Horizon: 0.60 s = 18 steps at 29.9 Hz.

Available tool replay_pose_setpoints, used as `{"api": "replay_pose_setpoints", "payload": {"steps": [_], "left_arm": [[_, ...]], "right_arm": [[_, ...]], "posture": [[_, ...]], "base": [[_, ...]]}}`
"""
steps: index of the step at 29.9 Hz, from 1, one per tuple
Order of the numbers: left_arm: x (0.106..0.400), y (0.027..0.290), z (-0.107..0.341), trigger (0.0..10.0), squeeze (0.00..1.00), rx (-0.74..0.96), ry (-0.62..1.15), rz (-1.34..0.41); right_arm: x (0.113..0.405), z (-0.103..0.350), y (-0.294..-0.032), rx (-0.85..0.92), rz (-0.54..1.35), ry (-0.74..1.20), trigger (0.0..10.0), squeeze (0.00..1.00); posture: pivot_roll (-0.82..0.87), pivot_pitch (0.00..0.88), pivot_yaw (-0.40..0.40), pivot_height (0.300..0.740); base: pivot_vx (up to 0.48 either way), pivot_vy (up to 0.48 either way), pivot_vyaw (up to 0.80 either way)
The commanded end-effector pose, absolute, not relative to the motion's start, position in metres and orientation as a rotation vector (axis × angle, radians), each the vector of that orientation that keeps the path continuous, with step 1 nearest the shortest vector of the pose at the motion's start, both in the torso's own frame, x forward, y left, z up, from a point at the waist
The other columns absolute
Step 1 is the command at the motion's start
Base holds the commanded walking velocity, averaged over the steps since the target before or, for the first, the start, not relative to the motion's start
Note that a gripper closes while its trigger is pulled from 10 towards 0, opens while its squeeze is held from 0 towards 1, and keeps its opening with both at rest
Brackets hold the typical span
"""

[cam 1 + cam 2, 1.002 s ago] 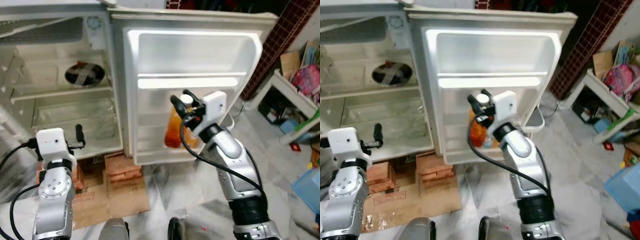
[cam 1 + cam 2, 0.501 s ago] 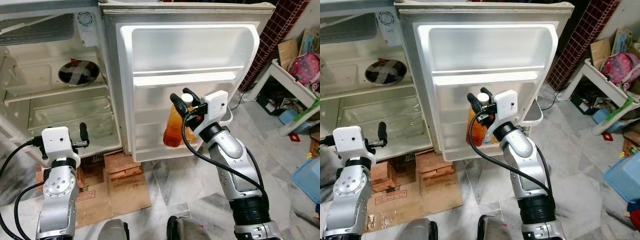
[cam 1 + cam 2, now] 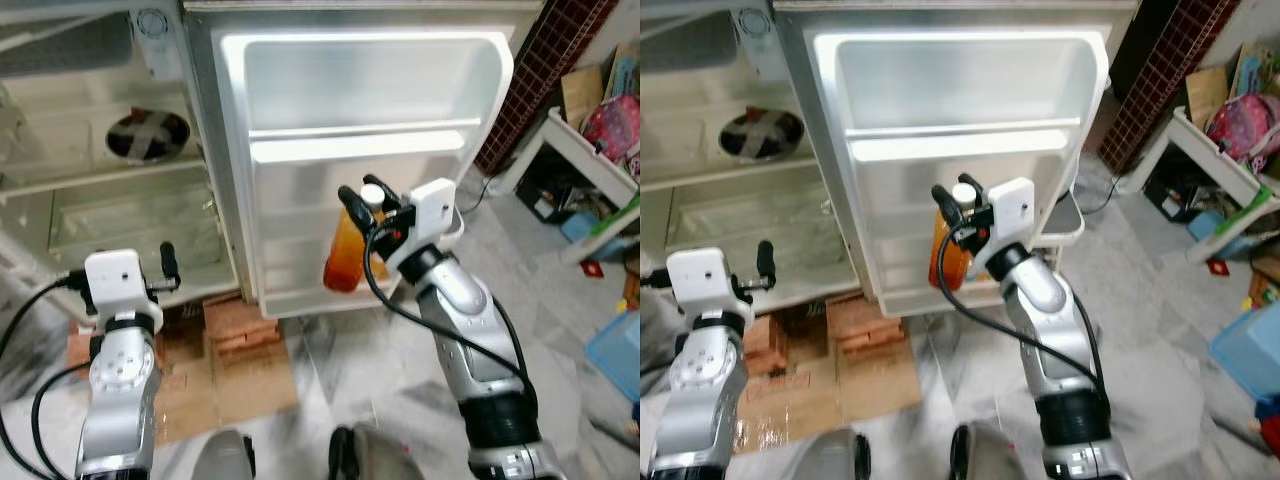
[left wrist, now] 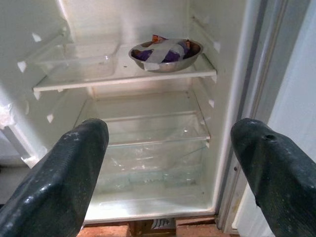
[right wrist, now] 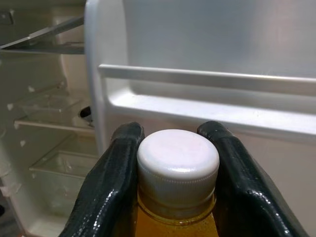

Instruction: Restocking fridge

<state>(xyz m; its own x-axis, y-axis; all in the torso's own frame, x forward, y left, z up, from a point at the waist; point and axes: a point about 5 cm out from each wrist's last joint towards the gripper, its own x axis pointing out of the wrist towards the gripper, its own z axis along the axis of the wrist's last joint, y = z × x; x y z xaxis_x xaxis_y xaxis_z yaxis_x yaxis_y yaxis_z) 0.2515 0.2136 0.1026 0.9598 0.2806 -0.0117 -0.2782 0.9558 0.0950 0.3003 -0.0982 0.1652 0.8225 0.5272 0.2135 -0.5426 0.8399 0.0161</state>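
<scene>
Right gripper [image 3: 362,207] raised before the open white fridge door [image 3: 360,120], black fingers [image 5: 118,182] clamped on the neck of an orange-filled clear plastic bottle with a white screw cap [image 5: 177,160], bottle hanging just in front of the door's lower rack. Left gripper [image 4: 168,163] held low toward the fridge interior, fingers spread wide, gripping nothing. Taped steel bowl [image 4: 165,53] resting on the white upper shelf [image 4: 123,79] inside. Red bricks [image 3: 240,325] under the fridge.

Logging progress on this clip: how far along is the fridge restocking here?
Done: the fridge door stands open. In hand: the right tool grips an orange bottle by its white cap, in front of the door's lower shelf. Left: setting it on a door shelf and releasing. The left tool is open, facing the compartment.
</scene>
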Motion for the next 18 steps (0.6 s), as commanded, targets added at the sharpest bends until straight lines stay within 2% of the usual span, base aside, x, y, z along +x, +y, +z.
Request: {"api": "replay_pose_setpoints", "payload": {"steps": [1,4,18], "left_arm": [[0.251,0.213,0.100,10.0,0.00,0.107,0.031,0.288],[0.251,0.212,0.101,10.0,0.00,0.111,0.027,0.280],[0.250,0.223,0.101,10.0,0.00,0.158,0.030,0.362]], "right_arm": [[0.302,0.171,-0.099,0.085,0.573,-0.231,10.0,0.00],[0.302,0.171,-0.099,0.086,0.577,-0.234,10.0,0.00],[0.301,0.159,-0.082,-0.075,0.674,-0.181,10.0,0.00]], "posture": [[0.03,0.102,-0.060,0.651],[0.03,0.103,-0.063,0.631],[0.03,0.120,-0.062,0.631]], "base": [[0.000,0.000,0.00],[0.000,0.000,0.00],[0.000,0.000,0.00]]}}
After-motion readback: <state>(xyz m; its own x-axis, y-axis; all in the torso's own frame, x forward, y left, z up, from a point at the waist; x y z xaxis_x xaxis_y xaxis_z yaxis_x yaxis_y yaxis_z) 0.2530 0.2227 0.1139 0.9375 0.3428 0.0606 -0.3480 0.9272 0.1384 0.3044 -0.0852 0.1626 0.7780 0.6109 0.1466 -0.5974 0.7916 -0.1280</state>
